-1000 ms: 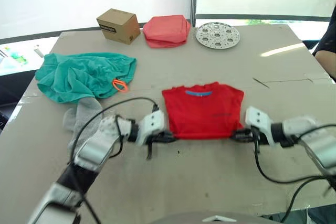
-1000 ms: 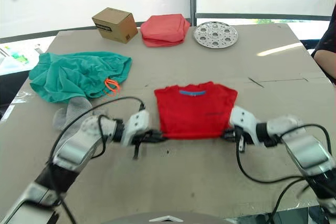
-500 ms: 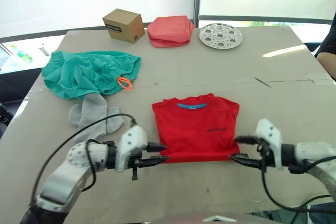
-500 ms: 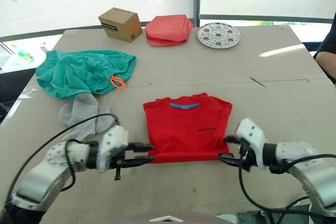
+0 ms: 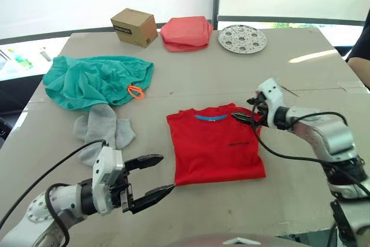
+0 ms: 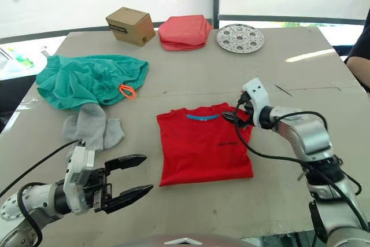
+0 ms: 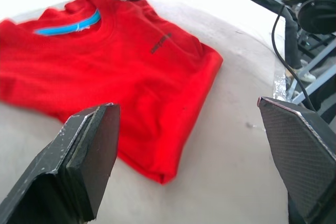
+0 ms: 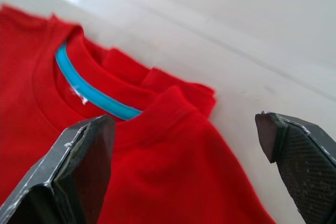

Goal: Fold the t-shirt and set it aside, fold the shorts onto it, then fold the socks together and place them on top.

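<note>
The t-shirt lies folded into a red rectangle at the middle of the table, collar with its blue band toward the far side. My right gripper is at the shirt's far right corner, by the shoulder, with its two fingers spread apart and nothing between them. My left gripper is near me, just left of the shirt's near left corner, fingers wide apart and empty. Left of the shirt lie the grey socks, and beyond them, at the far left, the teal shorts in a loose heap with the orange drawstring loop showing. Along the far edge stand a cardboard box, a salmon-pink cloth bundle and a perforated metal plate.
</note>
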Controlling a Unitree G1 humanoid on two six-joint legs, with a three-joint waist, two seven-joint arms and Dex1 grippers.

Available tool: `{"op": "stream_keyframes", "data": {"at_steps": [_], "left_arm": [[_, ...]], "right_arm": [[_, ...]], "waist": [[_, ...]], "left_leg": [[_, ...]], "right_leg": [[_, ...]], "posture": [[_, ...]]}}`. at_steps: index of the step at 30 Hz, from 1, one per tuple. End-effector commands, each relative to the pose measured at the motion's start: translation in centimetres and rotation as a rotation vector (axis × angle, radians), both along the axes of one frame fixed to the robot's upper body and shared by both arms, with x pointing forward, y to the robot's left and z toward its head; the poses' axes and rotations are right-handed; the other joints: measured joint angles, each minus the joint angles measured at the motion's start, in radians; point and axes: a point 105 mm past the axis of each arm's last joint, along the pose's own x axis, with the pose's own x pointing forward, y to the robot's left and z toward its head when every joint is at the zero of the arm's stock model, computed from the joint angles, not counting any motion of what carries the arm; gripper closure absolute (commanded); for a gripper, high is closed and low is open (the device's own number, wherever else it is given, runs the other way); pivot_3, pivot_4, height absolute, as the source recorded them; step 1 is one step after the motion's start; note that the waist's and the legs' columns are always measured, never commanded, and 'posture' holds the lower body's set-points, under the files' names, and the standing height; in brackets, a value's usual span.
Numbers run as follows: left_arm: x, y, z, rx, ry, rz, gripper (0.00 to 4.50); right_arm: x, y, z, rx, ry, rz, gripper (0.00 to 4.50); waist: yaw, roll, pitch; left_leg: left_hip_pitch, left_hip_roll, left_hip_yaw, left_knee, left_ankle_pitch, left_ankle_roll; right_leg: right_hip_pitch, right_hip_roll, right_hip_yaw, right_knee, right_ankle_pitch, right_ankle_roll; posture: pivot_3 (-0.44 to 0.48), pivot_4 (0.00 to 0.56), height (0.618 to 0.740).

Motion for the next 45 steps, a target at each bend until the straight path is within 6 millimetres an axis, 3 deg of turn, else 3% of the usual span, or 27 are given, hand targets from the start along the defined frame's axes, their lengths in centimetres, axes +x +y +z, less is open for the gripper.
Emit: {"op": "stream_keyframes", "data": {"at_steps": [1,4,7,10,13,18,22,26,31,36,40,45], "left_arm": [[-0.6,-0.4,0.9,0.001,-0.063,-0.012,0.04],[-0.8,-0.6,0.7,0.014,-0.078,-0.003,0.04],[-0.8,-0.7,0.5,0.029,-0.089,0.005,0.04],[-0.6,-0.6,0.4,0.037,-0.099,0.004,0.00],[-0.2,-0.8,0.1,0.041,-0.110,-0.001,0.00],[1.0,-1.3,0.1,0.029,-0.127,-0.068,0.00],[1.6,-2.3,0.0,0.012,-0.131,-0.130,0.00],[2.1,-3.9,0.5,-0.031,-0.134,-0.196,0.00],[2.8,-5.7,0.8,-0.067,-0.138,-0.275,0.00],[2.9,-7.0,1.1,-0.077,-0.160,-0.368,0.00],[3.2,-7.3,1.3,-0.063,-0.195,-0.393,0.00],[3.5,-8.4,2.1,-0.091,-0.212,-0.410,0.00]], "right_arm": [[0.3,1.5,0.3,0.062,0.052,0.069,0.00],[0.1,1.7,-2.5,-0.035,0.127,0.126,0.00],[-1.5,1.0,-4.8,-0.147,0.166,0.220,0.00],[-3.6,0.8,-6.6,-0.228,0.187,0.319,1.32],[-4.2,-0.2,-7.9,-0.290,0.170,0.327,2.28],[-3.5,-1.1,-7.0,-0.270,0.075,0.268,4.45],[-4.3,-5.6,-5.1,-0.370,0.022,0.260,4.45],[-5.6,-11.8,-2.4,-0.542,0.018,0.210,4.45],[-4.9,-19.6,0.5,-0.821,-0.028,0.100,4.45],[-3.4,-26.3,2.4,-1.034,-0.037,0.024,4.45],[-2.3,-28.3,3.7,-1.099,-0.078,0.010,4.45],[-0.7,-28.2,4.6,-1.137,-0.133,0.064,4.45]], "waist": [[0.000,0.000,0.000],[-0.001,0.000,0.000],[-0.002,-0.001,-0.003],[0.000,-0.002,-0.005],[-0.002,-0.004,-0.007],[-0.001,-0.006,-0.009],[0.011,-0.003,-0.008],[0.038,0.000,-0.007],[0.042,0.003,-0.005],[0.009,0.005,-0.002],[-0.003,0.005,-0.002],[-0.002,0.005,0.001]], "left_leg": [[0.000,0.000,0.000,0.000,0.000,0.001],[0.000,0.000,0.000,0.000,-0.001,0.002],[0.000,0.000,0.000,0.000,-0.001,0.002],[0.001,0.000,0.000,0.000,-0.001,0.002],[0.001,0.001,0.000,0.000,-0.001,0.002],[0.002,0.002,0.000,0.000,-0.001,0.002],[0.001,0.002,0.001,0.002,-0.001,0.002],[-0.002,0.001,0.002,0.002,-0.003,0.005],[-0.002,0.002,0.007,0.003,-0.004,0.006],[0.000,0.007,0.017,0.003,-0.004,0.006],[0.002,0.009,0.020,0.002,-0.004,0.007],[0.003,0.010,0.021,0.003,-0.004,0.007]], "right_leg": [[0.000,0.000,0.000,0.000,0.002,-0.003],[0.000,0.000,-0.002,0.000,0.002,-0.004],[0.000,-0.001,-0.002,0.000,0.002,-0.003],[0.001,-0.001,-0.002,0.000,0.000,0.000],[0.001,0.000,-0.003,0.000,0.000,0.001],[0.002,0.000,-0.003,0.000,0.000,0.001],[0.002,-0.003,-0.005,0.000,0.000,0.001],[0.002,-0.005,-0.007,-0.002,-0.001,0.002],[0.002,-0.008,-0.009,-0.004,-0.001,0.003],[0.002,-0.012,-0.015,-0.003,-0.001,0.003],[0.002,-0.013,-0.017,-0.002,-0.001,0.003],[0.002,-0.013,-0.017,-0.001,0.001,0.000]], "posture": [[0.000,0.150,0.740],[0.000,0.150,0.740],[0.000,0.150,0.740],[0.000,0.150,0.740],[0.000,0.150,0.740],[0.000,0.150,0.740],[0.000,0.150,0.740],[0.000,0.150,0.740],[0.000,0.150,0.740],[0.000,0.150,0.740],[0.000,0.150,0.740],[0.000,0.150,0.740]]}}
